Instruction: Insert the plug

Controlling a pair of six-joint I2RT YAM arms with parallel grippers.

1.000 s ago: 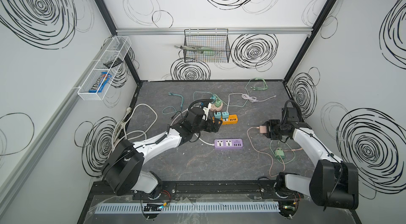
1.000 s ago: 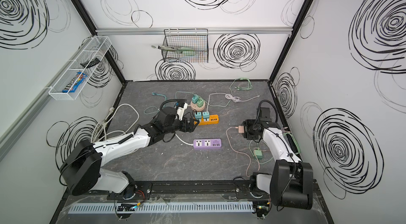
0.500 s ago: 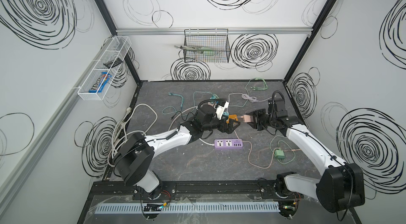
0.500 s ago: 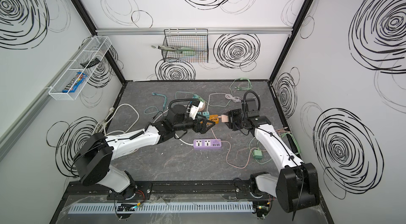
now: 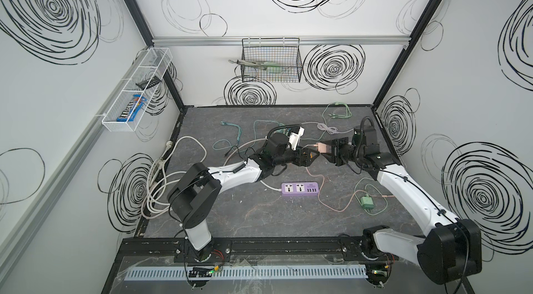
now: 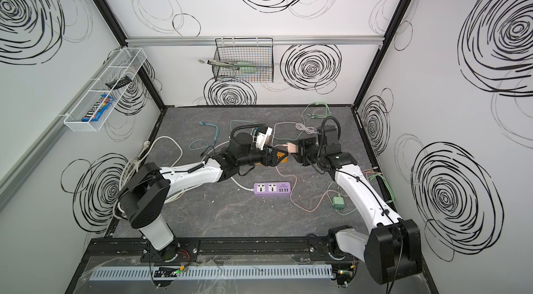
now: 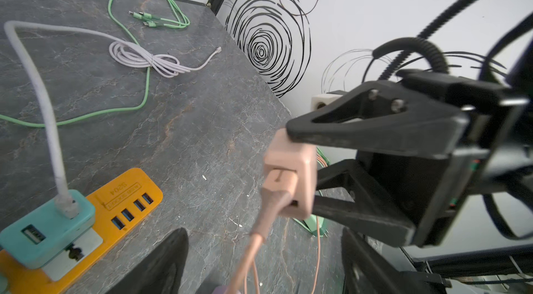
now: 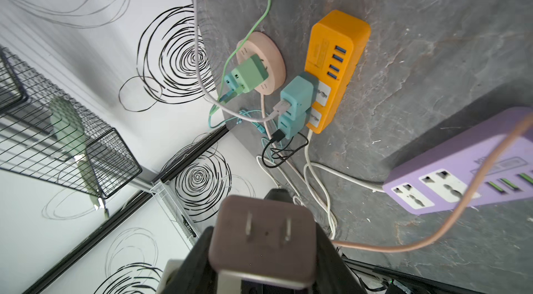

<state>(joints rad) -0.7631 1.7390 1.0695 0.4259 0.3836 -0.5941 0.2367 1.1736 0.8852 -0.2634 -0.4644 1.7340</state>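
1. The pink plug (image 5: 321, 148) is up in the air over the grey table (image 5: 259, 214), a little past the middle toward 1 o'clock in both top views
2. It is a small, pale pink box with round corners
3. One face of the pink plug (image 8: 262, 229) has two flat metal prongs side by side, and the right wrist view shows them well
4. The face across from it has a pink cable (image 7: 271, 206) pushed in. The cable hangs down to the table and curls past the 3 o'clock end of the purple power strip (image 5: 300, 189)
5. The right gripper (image 5: 325, 148) has the plug. Its two black fingers (image 7: 375, 122) are closed tight on two sides of the box
6. The left gripper (image 5: 313, 156) is just beside the plug, at about 8 o'clock from it, and points at it. Its fingers (image 7: 161, 263) are wide apart and hold nothing. The pink cable hangs down between them
7. The purple power strip lies flat on the table at 6 o'clock from the plug, well apart from it. Its two big white sockets face up
8. The orange power strip (image 7: 127, 191) lies on the table under the tips of the left gripper, with a teal block (image 7: 49, 229) stuck into it
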